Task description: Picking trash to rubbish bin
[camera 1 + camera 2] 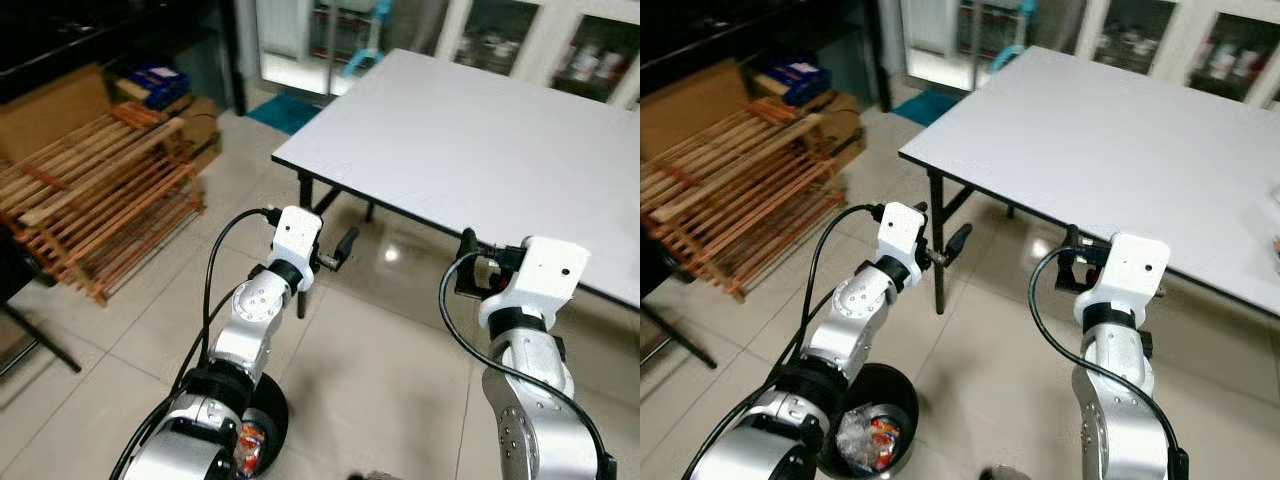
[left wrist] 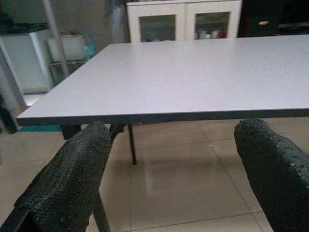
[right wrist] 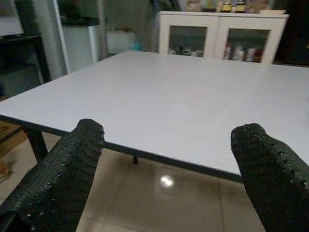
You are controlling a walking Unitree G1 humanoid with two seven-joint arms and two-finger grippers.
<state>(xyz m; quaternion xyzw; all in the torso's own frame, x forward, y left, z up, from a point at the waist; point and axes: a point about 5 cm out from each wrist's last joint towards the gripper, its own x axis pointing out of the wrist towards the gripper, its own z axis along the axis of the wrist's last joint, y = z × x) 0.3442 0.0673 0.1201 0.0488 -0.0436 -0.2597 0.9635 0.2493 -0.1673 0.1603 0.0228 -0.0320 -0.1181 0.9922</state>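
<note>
Both claws wide, empty: left claw, right claw, facing bare bench. Bin with trash at feet; kicking over likely when stepping.

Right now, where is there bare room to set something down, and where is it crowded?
The white table top is bare from its near corner back toward the glass-door cabinets. The tiled floor between both arms is open too. It is crowded at the robot's left: wooden racks, cardboard boxes, and the black rubbish bin holding trash.
</note>
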